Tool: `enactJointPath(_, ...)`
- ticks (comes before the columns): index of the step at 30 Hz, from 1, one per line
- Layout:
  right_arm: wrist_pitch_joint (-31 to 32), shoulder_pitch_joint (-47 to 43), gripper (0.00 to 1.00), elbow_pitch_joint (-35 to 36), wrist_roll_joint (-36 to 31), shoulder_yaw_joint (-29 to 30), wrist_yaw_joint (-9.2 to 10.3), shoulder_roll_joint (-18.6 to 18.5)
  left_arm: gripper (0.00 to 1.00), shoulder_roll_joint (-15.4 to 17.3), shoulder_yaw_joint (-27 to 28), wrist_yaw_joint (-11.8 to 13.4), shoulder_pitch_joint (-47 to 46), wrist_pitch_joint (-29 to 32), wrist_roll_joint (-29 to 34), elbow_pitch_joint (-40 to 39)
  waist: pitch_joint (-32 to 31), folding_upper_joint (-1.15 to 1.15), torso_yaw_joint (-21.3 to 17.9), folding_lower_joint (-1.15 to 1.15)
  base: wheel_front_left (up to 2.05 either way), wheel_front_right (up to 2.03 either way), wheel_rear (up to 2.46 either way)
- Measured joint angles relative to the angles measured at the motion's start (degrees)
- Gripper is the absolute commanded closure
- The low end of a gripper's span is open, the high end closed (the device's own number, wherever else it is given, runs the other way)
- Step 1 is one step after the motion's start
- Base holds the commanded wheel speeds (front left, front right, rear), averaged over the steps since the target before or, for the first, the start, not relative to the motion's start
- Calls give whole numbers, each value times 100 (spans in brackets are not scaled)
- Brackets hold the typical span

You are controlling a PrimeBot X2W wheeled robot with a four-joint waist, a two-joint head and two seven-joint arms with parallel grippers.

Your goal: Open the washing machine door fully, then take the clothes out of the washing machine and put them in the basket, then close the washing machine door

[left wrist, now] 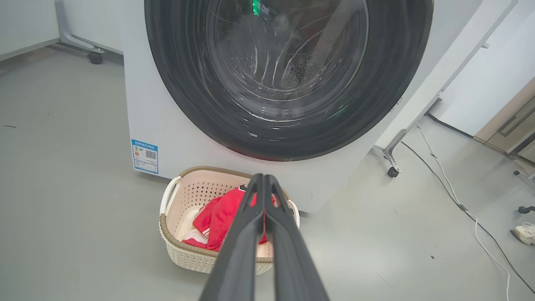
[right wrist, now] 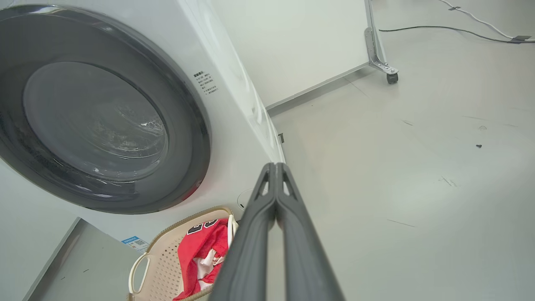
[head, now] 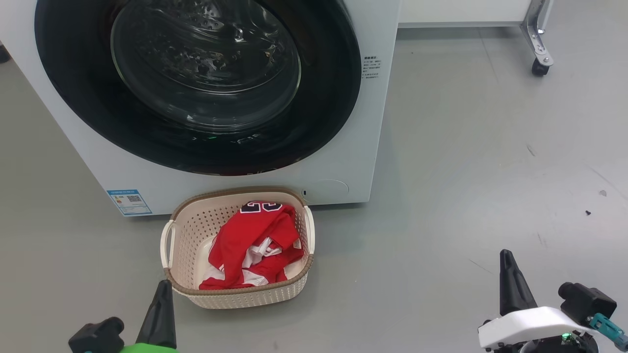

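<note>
The left gripper (left wrist: 264, 177) and right gripper (right wrist: 276, 165) are pinched shut, empty. The clothes (head: 245, 238) look soft and light; a raised fold seems best to grab.

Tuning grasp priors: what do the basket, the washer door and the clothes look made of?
Basket: likely moulded plastic, matt cream, punched holes, brown woven-look rim.
Door: glossy black rim, probably plastic or glass; centre bowl clear glass by its reflections.
Clothes: soft red fabric, maybe polyester jersey; it folds and crumples.
</note>
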State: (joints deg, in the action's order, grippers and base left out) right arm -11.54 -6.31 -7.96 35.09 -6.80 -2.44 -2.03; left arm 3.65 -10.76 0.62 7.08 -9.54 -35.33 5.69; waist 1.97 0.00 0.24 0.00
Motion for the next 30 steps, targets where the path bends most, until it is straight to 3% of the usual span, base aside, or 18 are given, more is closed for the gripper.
enactJointPath(30,527,277,100,-179,2319,325,-101,-166,100,74,377,-243,-286,480,-2306,292,-63,0,-9,0,0,0,0)
